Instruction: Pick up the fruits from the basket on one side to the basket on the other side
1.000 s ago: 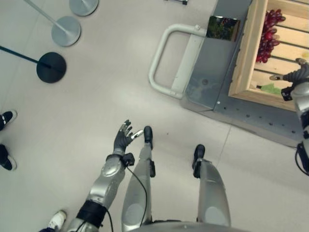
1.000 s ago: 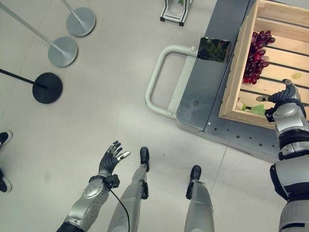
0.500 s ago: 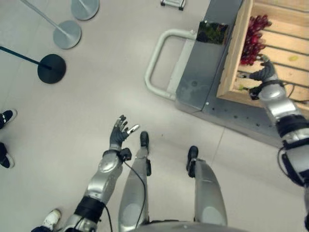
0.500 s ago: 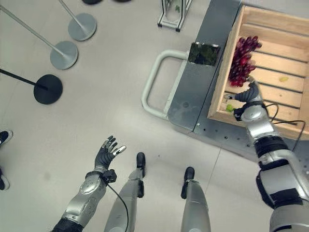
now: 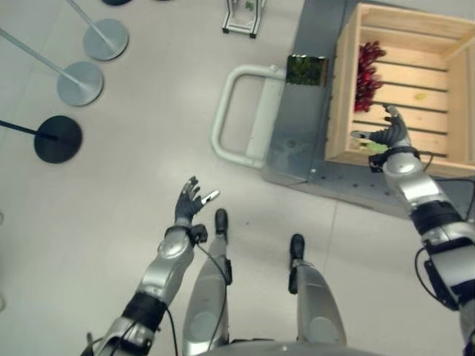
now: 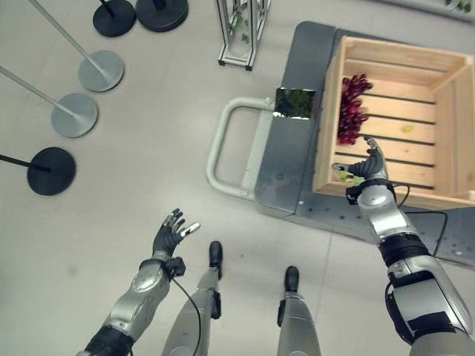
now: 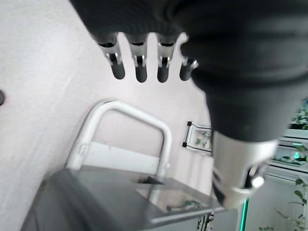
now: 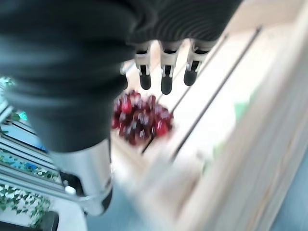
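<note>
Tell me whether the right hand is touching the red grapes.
Apart. In the right wrist view the right hand hangs open above the red grapes, with bare crate slats showing between fingertips and bunch.

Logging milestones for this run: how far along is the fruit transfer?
Early. Nothing looks moved: the red grapes lie in the wooden crate. The right hand, fingers open and empty, is over the crate's near edge, short of the grapes. The left hand is open over the floor. Grasp, carry and drop-off remain.
</note>
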Controlling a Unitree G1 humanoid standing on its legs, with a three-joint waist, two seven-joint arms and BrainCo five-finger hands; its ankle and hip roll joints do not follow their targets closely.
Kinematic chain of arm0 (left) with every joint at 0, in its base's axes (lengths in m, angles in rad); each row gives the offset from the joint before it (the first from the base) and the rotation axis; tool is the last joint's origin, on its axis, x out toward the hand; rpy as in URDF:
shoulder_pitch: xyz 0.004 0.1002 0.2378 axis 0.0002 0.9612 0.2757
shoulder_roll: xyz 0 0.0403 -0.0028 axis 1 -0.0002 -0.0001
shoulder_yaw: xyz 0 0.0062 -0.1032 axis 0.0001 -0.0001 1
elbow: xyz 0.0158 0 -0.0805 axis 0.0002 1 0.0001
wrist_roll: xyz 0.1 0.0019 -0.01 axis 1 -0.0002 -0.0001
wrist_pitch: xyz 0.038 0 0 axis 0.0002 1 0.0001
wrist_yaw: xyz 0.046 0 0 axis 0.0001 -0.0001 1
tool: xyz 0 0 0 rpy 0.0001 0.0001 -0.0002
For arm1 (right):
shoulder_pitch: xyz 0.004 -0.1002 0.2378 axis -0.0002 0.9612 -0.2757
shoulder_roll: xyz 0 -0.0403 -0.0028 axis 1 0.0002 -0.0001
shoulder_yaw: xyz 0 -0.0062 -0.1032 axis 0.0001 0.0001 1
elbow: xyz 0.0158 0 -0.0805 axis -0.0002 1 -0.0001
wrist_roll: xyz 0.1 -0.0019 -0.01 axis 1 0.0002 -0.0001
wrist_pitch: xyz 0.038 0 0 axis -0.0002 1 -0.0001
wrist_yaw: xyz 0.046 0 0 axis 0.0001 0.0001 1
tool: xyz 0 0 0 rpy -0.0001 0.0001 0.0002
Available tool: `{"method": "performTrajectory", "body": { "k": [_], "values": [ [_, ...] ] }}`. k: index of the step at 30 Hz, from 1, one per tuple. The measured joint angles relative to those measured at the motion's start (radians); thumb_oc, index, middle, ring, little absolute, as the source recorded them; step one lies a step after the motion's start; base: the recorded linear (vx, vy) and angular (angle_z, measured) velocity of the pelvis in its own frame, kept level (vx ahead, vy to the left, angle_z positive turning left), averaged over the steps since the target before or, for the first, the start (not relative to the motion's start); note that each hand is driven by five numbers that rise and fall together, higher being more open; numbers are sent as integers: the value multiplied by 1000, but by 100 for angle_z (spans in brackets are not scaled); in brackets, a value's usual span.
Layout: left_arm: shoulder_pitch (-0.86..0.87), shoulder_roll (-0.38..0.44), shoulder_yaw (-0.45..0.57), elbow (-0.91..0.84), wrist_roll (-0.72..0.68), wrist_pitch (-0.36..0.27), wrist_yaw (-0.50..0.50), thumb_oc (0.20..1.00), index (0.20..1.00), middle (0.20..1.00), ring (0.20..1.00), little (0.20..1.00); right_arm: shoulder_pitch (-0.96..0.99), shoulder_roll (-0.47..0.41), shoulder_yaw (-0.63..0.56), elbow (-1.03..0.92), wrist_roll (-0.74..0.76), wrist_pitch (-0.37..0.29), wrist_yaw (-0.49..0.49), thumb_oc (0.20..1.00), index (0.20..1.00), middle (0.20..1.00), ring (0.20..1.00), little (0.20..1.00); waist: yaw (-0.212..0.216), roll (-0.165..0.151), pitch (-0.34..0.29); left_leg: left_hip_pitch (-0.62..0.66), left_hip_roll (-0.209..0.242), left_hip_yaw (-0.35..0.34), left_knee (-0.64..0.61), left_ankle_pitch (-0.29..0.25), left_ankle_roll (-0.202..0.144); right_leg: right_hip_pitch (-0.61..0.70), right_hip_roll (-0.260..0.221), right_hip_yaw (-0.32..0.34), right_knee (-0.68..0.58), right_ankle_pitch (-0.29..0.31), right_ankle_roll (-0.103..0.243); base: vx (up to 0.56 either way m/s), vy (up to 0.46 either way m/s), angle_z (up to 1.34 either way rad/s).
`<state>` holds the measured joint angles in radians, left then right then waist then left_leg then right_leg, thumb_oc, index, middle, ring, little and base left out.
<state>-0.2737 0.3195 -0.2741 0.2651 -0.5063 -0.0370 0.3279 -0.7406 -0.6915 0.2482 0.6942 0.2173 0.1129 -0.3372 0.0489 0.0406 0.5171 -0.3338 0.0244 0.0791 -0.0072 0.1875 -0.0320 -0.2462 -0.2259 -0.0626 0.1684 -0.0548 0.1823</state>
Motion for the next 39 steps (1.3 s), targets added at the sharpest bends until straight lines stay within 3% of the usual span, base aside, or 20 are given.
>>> {"method": "performTrajectory", "body": {
  "k": [5,6,8,9,10,13,17,20,31,39],
  "values": [
    [18,16,-6,4,1,3,6,1000,1000,1000,1000,1000,17,11,-10,1,0,-1,0,1000,1000,1000,1000,1000,-13,-10,5,15,-19,10,13,-24,21,-64,-15,1,146,-2,6,47,183,-12],
    [22,20,-6,5,2,3,6,1000,1000,1000,1000,1000,15,14,-10,4,0,-1,1,1000,1000,1000,1000,1000,-9,-26,6,23,-13,24,-6,-21,24,-115,-23,7,198,-3,7,97,42,-31],
    [31,34,-1,5,1,2,7,1000,1000,1000,1000,1000,10,14,-10,9,0,0,2,1000,1000,1000,1000,1000,-10,-63,5,25,-23,50,-35,-5,23,-106,-28,2,89,-7,0,119,-8,-42],
    [36,35,7,5,1,1,9,1000,1000,1000,1000,1000,-6,16,-10,12,0,0,3,1000,1000,1000,1000,1000,-10,-63,5,25,-15,53,-53,3,20,-112,-22,-3,60,14,4,99,-59,-63],
    [50,33,21,6,1,3,10,1000,1000,1000,1000,1000,-23,17,-11,20,0,-1,2,1000,1000,1000,1000,1000,-13,-62,6,16,-4,51,-71,21,9,-90,3,-6,-28,77,2,55,-58,-50],
    [64,28,20,5,1,3,15,1000,1000,1000,1000,1000,-23,14,-11,25,0,-15,0,1000,1000,1000,1000,1000,-52,-61,6,8,0,36,-76,28,7,-52,18,-20,-108,115,-4,84,-46,-1],
    [66,0,20,3,0,0,20,1000,1000,1000,1000,1000,-62,3,-8,86,0,-11,0,1000,1000,1000,1000,1000,-59,-56,6,2,5,24,-78,32,2,-33,28,-28,-154,124,-8,61,-75,3],
    [72,-24,20,-8,0,0,18,1000,1000,1000,1000,1000,-83,-45,-12,148,1,-7,0,1000,1000,1000,1000,1000,-57,-34,8,-20,7,-3,-78,33,0,-30,27,-56,-175,128,-12,73,-79,18],
    [74,-21,18,-10,0,0,18,1000,1000,1000,1000,1000,-104,-93,-70,273,52,-7,0,1000,1000,1000,1000,1000,-35,-17,10,-31,3,-30,-78,29,-5,-6,29,-82,-214,128,-8,20,-51,8],
    [79,-3,5,-28,0,0,16,1000,1000,1000,1000,1000,-244,-117,81,331,50,2,24,1000,1000,1000,1000,1000,-32,-11,10,-91,3,-31,-78,32,-8,-66,34,-79,-218,141,-17,1,-7,-2]
  ]
}}
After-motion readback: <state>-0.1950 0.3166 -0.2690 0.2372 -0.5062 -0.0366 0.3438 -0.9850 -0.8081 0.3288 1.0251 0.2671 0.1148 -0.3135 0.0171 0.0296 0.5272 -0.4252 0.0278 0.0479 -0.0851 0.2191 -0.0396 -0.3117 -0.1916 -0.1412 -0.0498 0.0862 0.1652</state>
